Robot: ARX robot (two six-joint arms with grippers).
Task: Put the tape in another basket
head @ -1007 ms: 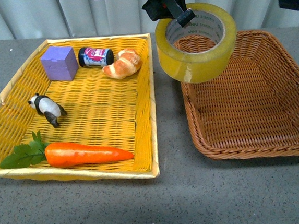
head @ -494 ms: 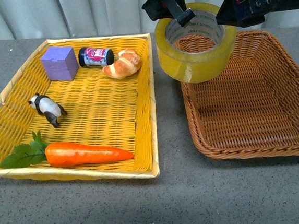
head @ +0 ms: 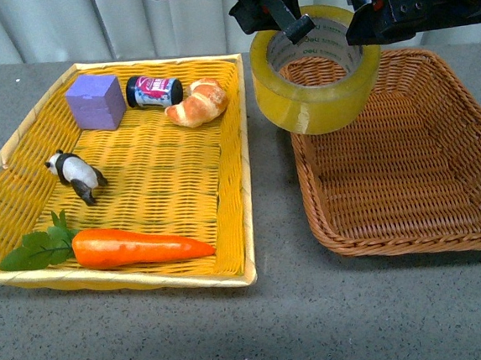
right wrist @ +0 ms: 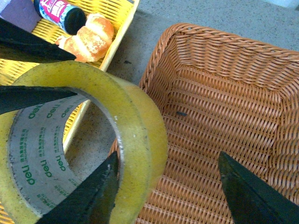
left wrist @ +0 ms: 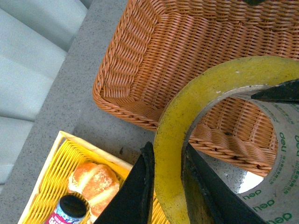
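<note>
Tape: lifted above the basket, toward the counter's far edge.
Left gripper: pinching the roll's wall, one finger inside.
Right gripper: spread wide, astride the roll's wall.

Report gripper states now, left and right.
Left gripper: closed on the tape, pinching the roll's wall.
Right gripper: open, holding nothing.

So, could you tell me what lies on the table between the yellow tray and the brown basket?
Only bare grey table, in the front view; the tape hangs above its far end.
</note>
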